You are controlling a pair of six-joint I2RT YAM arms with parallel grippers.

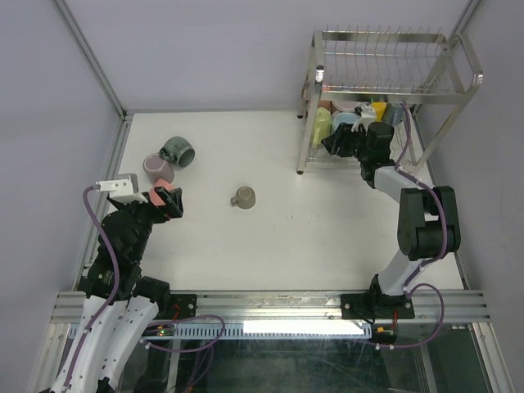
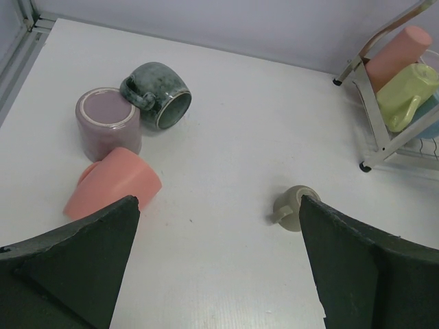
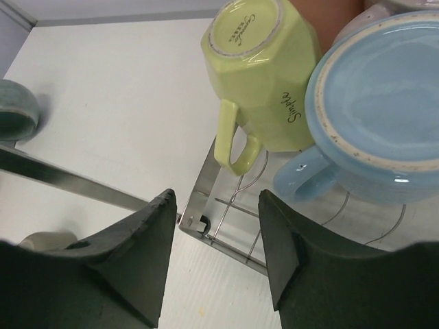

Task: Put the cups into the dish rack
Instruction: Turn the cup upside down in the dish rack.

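The left claw (image 2: 218, 200) hangs over the table (image 2: 233, 130) with its fingers spread wide and nothing between them. Just ahead of its left finger lies the salmon pink cup (image 2: 113, 181), on its side. Beyond that cup, close against it, stands the mauve cup (image 2: 108, 123), with the dark grey-green mug (image 2: 156, 94) on its side touching it. Ahead of the right finger, well apart from those three, sits the taupe mug (image 2: 296, 207).

The right claw (image 3: 216, 199) is also spread and empty, at the lower shelf of the dish rack (image 1: 385, 97). Just ahead of it, on the wires, are a yellow-green mug (image 3: 260, 62), base toward the camera, and a light blue mug (image 3: 377, 103) beside it.

The step in hand looks like fetching the next cup with the left arm, most likely the salmon one, as it is nearest. That calls for shifting the claw to its own left and down until the fingers straddle the cup's body, then closing. The cup may roll, and the mauve cup leaves little room on the far side.
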